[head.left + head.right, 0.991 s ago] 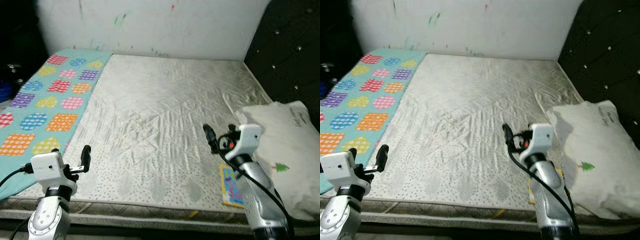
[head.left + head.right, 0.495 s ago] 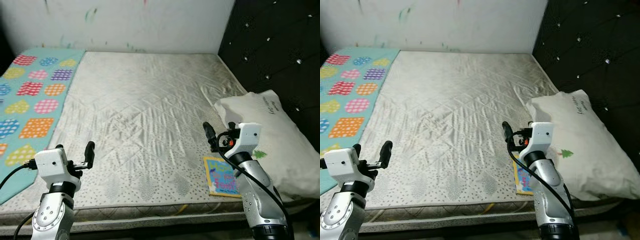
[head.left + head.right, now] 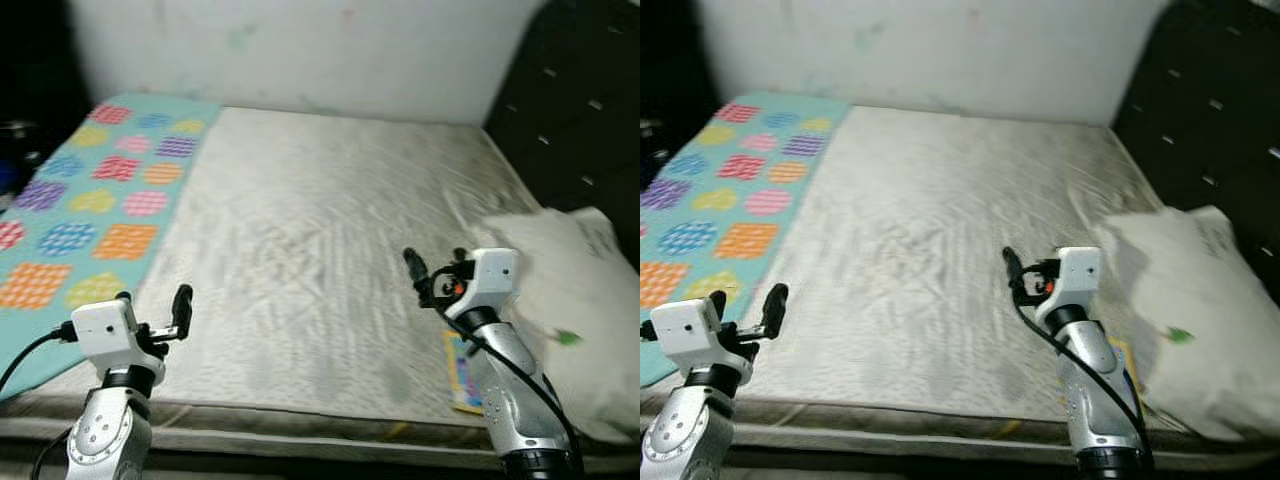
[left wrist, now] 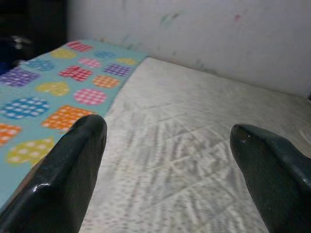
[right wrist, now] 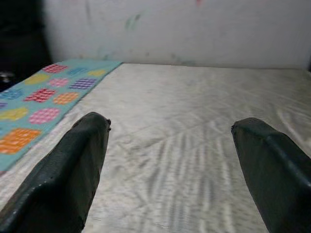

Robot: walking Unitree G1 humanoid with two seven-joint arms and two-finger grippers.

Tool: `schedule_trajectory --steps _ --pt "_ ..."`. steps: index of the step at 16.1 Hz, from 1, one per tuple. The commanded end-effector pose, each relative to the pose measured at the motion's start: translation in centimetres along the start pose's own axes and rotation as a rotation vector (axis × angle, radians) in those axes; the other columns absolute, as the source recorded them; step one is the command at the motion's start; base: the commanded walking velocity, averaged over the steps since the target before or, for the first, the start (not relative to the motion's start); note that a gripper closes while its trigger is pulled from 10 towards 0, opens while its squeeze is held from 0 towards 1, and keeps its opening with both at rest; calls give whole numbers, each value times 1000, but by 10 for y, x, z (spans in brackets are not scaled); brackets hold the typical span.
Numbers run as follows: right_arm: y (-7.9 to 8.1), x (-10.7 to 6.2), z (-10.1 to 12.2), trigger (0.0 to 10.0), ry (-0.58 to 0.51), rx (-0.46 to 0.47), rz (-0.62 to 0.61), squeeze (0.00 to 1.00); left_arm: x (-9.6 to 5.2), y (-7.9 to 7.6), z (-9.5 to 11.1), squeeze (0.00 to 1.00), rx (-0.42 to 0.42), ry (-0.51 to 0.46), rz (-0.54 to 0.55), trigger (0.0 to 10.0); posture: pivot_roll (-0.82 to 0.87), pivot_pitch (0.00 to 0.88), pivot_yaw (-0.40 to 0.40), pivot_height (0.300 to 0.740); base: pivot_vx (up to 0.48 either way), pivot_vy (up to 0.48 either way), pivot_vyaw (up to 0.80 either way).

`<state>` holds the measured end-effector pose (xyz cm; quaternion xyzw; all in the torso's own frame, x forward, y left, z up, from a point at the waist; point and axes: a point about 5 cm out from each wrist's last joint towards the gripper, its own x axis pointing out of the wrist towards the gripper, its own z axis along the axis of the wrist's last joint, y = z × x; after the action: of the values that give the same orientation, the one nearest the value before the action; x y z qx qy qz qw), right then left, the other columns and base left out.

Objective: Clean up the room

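Since half a second ago the whole picture has swung back to the right, so the head camera has turned; the things on the bed (image 3: 330, 230) lie as before. The book (image 3: 462, 372) rests near the bed's front edge, just beside the pillow (image 3: 560, 310) and partly behind the right arm. The left gripper (image 3: 152, 318) and the right gripper (image 3: 428, 276) both hover over the bed with jaws released, holding nothing. The eye views are blurred, so a reach now could miss the thin book or push it off the edge. The wrist views show the spread jaws clearly, and also the patterned blanket (image 4: 43, 92), but not the book.
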<state>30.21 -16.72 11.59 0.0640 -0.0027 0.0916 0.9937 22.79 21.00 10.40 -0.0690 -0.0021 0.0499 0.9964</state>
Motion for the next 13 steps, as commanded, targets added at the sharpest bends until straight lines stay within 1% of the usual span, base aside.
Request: schedule_trajectory --steps 1,8,13 --pt "-2 1 3 10000 -12 -12 -4 0 1 0 2 0 0 -3 -9 10000 24 9 -48 740 0 405 0" --pt "-1 2 2 10000 -5 -12 -1 0 1 0 2 0 -5 -3 -9 10000 24 20 -49 740 0 417 0" --pt "-1 3 2 10000 -4 -15 2 0 2 0 3 0 -8 -5 -7 10000 24 20 -49 740 0 472 0"
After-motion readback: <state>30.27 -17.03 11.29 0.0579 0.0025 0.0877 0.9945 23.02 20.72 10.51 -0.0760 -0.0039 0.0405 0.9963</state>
